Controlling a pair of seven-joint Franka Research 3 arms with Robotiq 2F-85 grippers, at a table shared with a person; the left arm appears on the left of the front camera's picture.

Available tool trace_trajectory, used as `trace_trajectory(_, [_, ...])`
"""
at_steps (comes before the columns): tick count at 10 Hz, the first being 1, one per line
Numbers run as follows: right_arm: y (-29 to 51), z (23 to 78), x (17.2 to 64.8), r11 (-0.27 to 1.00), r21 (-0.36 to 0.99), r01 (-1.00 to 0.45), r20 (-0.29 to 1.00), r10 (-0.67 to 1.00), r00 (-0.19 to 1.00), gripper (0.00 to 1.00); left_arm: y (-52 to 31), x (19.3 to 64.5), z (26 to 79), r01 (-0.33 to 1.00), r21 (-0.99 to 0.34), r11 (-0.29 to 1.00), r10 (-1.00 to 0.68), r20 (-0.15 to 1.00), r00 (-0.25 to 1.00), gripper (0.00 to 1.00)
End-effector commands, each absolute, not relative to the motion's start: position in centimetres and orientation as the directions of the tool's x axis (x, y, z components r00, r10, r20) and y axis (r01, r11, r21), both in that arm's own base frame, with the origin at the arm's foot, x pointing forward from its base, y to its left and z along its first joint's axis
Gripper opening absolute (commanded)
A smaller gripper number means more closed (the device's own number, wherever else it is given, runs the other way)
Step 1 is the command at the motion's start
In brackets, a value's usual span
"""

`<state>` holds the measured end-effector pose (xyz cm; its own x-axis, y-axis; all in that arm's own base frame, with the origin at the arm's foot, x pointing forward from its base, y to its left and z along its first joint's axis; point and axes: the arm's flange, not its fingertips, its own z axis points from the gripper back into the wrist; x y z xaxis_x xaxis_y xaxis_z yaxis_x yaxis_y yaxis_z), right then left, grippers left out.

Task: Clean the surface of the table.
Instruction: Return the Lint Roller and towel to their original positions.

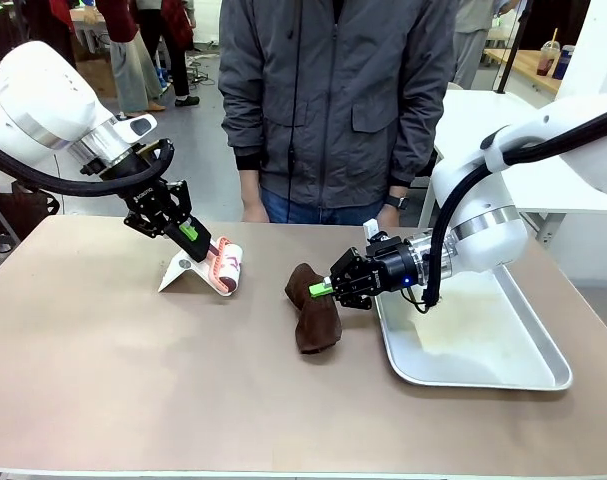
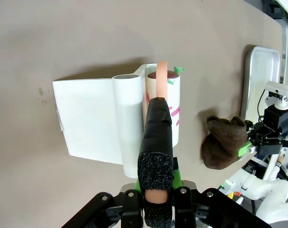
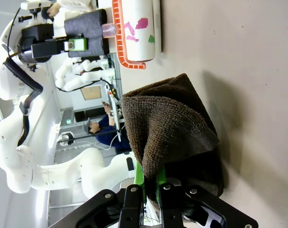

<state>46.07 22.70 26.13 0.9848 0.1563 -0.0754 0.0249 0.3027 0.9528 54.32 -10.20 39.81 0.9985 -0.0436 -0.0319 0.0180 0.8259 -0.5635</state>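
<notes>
The taupe table (image 1: 133, 380) carries a lint roller (image 1: 225, 268) with a pink-patterned roll and an orange frame. A white sheet (image 1: 180, 272) is peeled out beside it. My left gripper (image 1: 191, 235) is shut on the roller's black foam handle (image 2: 155, 142), and the roll (image 2: 170, 102) rests on the tabletop. Right of it, a dark brown cloth (image 1: 313, 305) hangs bunched over the table. My right gripper (image 1: 323, 289) is shut on the cloth's upper part. The right wrist view shows the cloth (image 3: 167, 128) pinched between the green pads, with the roller (image 3: 136, 28) beyond it.
A silver metal tray (image 1: 483, 383) sits on the table's right side, under my right arm. A person in a grey jacket (image 1: 333, 100) stands at the far edge, hands at the table's rim. Bare tabletop spreads across the front and left.
</notes>
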Motion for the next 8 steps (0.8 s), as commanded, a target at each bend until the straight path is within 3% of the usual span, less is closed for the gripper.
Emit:
trace_trajectory(1, [22.8, 26.5, 45.8, 0.302, 0.953, 0.016, -0.067, 0.159, 0.985, 0.11, -10.0, 54.3, 39.7, 0.022, -0.571, 0.821, -0.047, -0.028, 0.999, 0.22])
trace_trajectory(4, [22.7, 26.1, 46.1, 0.303, 0.953, 0.025, -0.075, 0.156, 0.985, 0.11, -10.0, 54.3, 39.7, 0.022, -0.571, 0.821, -0.047, -0.028, 0.999, 0.22])
trace_trajectory(8, [25.9, 28.0, 47.3, 0.466, 0.865, 0.186, -0.175, -0.068, 0.982, 0.11, -10.0, 54.3, 39.7, 0.022, -0.571, 0.821, -0.047, -0.028, 0.999, 0.22])
